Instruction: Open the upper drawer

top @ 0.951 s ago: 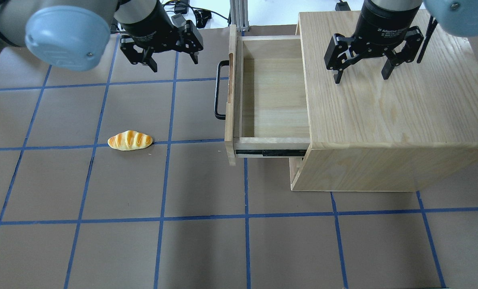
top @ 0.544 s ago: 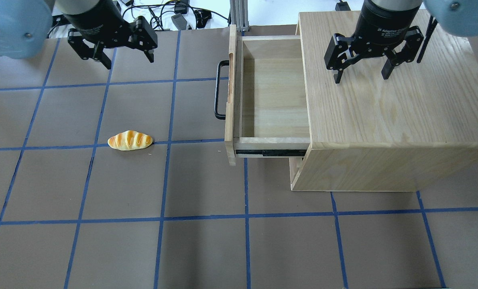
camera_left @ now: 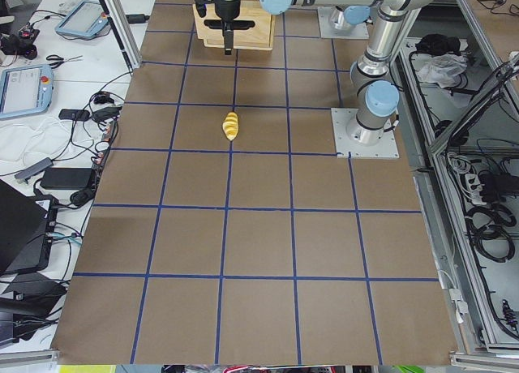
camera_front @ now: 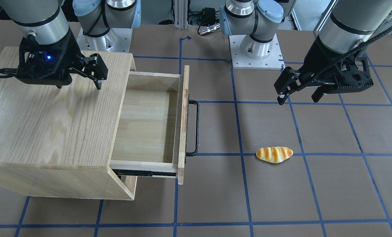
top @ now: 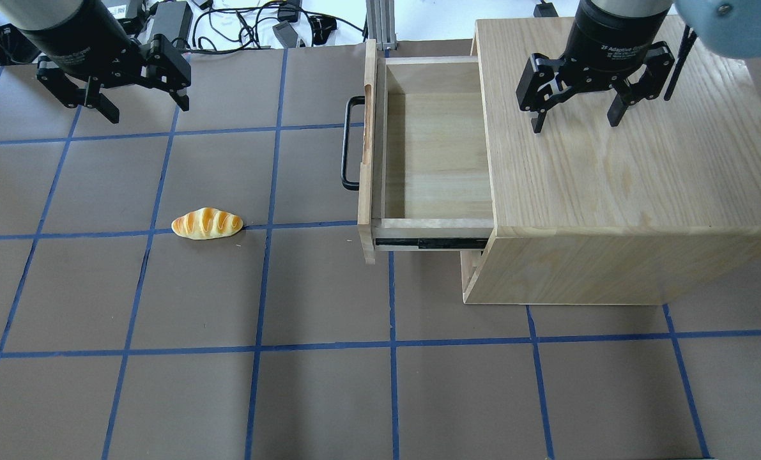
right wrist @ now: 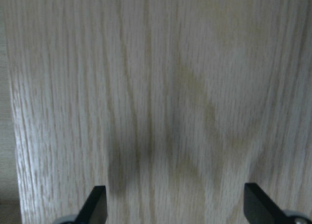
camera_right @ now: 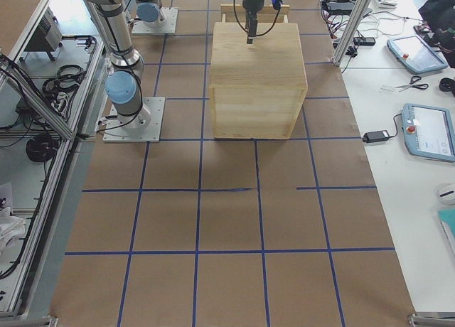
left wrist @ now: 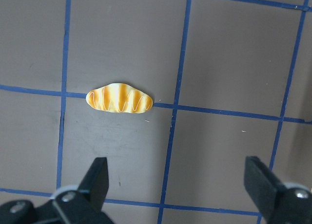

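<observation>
The upper drawer (top: 438, 153) stands pulled out to the left of the oak cabinet (top: 610, 185), with its inside bare and its black bar handle (top: 347, 144) free. It also shows in the front-facing view (camera_front: 146, 125). My left gripper (top: 145, 110) is open and empty over the far left of the table, well away from the handle. In the left wrist view (left wrist: 178, 185) its jaws stand wide apart. My right gripper (top: 575, 124) is open and empty just above the cabinet top, as also seen in the right wrist view (right wrist: 175, 204).
A toy bread roll (top: 207, 224) lies on the brown table to the left of the drawer; it shows in the left wrist view (left wrist: 119, 98) too. The black side rail (top: 431, 243) is exposed. Cables and devices (top: 278, 22) lie behind the table's far edge.
My left gripper has moved steadily left, away from the drawer handle, still open. The drawer, the bread roll and my right gripper have not moved.
</observation>
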